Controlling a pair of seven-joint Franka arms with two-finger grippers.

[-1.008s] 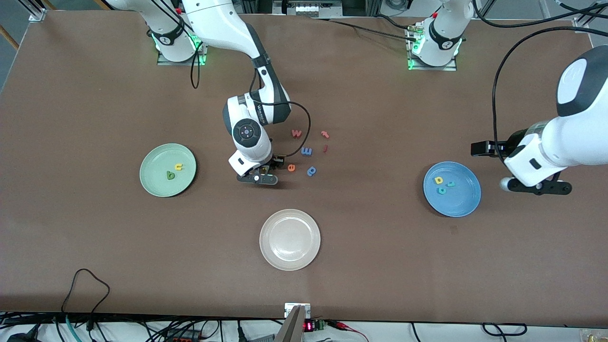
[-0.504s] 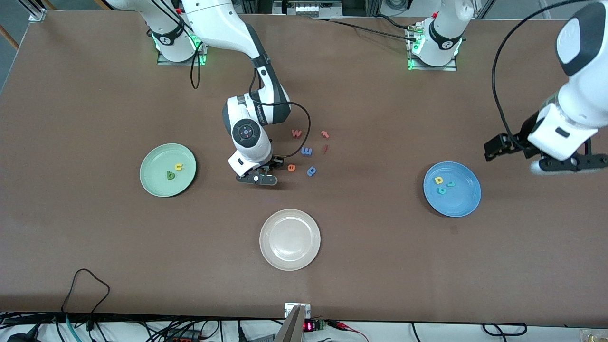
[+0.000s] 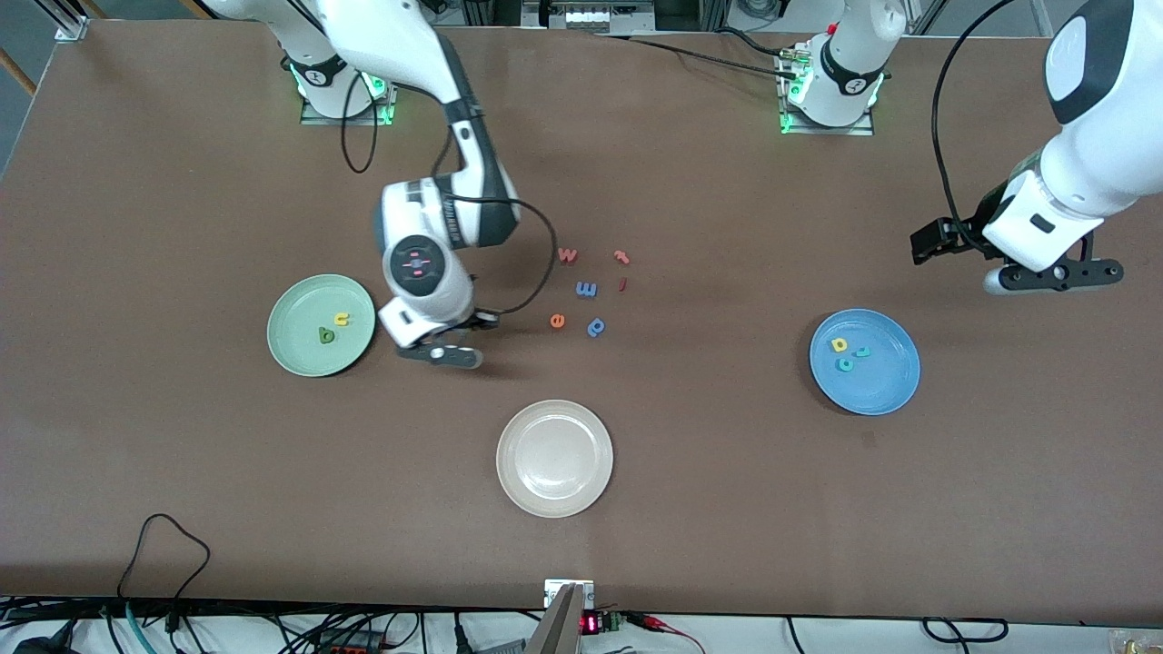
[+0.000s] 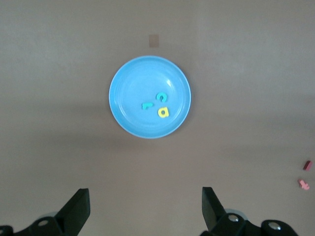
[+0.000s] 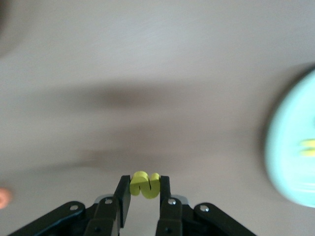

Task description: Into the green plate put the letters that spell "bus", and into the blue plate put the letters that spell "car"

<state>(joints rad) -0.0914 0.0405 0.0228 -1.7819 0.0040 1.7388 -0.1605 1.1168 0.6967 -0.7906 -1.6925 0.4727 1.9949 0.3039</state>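
Yellow "s" (image 5: 144, 184) pinched betw fingers of right gripper (image 3: 442, 354), up over bare table just beside green plate (image 3: 295, 350). Plate holds green "b" (image 3: 326, 336) + yellow "u" (image 3: 342, 319). Blue plate (image 3: 886, 391) holds "c" (image 3: 844, 365), "a" (image 3: 839, 345), "r" (image 3: 862, 351). Left gripper (image 3: 1054, 274) waits w/ fingers spread, above table near blue plate.
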